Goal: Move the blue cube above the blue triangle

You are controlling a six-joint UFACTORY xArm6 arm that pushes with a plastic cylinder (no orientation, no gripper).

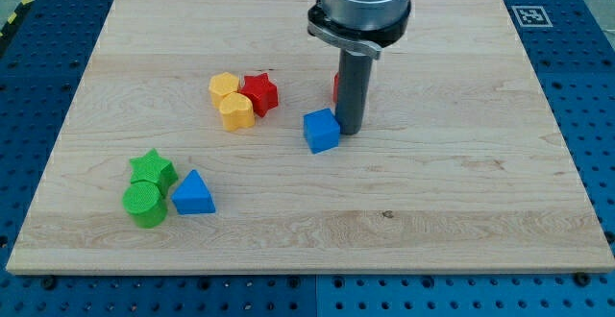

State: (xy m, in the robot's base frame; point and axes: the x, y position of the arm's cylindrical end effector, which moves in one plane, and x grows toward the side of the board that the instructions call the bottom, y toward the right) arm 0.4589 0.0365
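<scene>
The blue cube (pixel 322 131) lies near the middle of the wooden board. My tip (pixel 349 130) stands right beside the cube's right side, touching or nearly touching it. The blue triangle (pixel 193 194) lies at the lower left of the board, far to the left of and below the cube. The arm's grey body (pixel 360 5) comes down from the view's top.
A green star block (pixel 152 169) and a green cylinder (pixel 144 205) sit just left of the blue triangle. Two yellow blocks (pixel 231 101) and a red star block (pixel 259 92) cluster up-left of the cube. A red block (pixel 335 88) is mostly hidden behind the rod.
</scene>
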